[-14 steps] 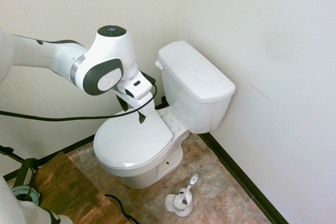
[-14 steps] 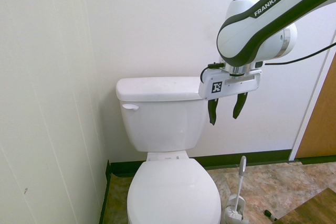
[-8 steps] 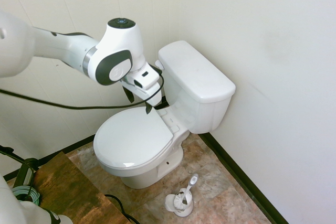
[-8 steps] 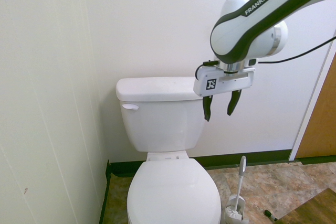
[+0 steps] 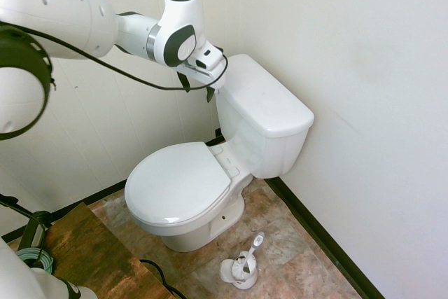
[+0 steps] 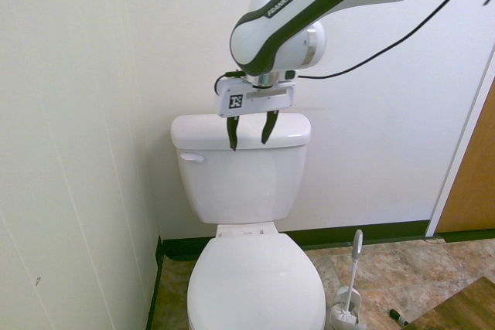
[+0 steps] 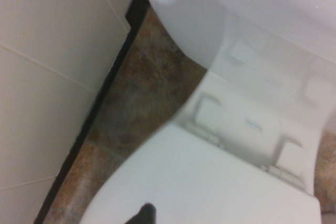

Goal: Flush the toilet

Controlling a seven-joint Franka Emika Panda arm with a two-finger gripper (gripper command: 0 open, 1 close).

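White glazed ceramic, the toilet (image 6: 247, 191) stands in the corner, lid closed, with the flush lever (image 6: 191, 158) at 9 o'clock on the tank front. Our tool (image 6: 248, 129) hangs with 2 fingers spread apart, empty, above the tank front. We judge the lever stiff, sprung and slippery, so we press its free end downward instead of gripping it.

White Franka arm: reaches in high, wrist bent downward. Gripper (image 6: 248, 130) (dark two-finger type, marker tag on its body) points straight down, fingers (image 5: 209, 94) spread apart with a clear gap, nothing between them.
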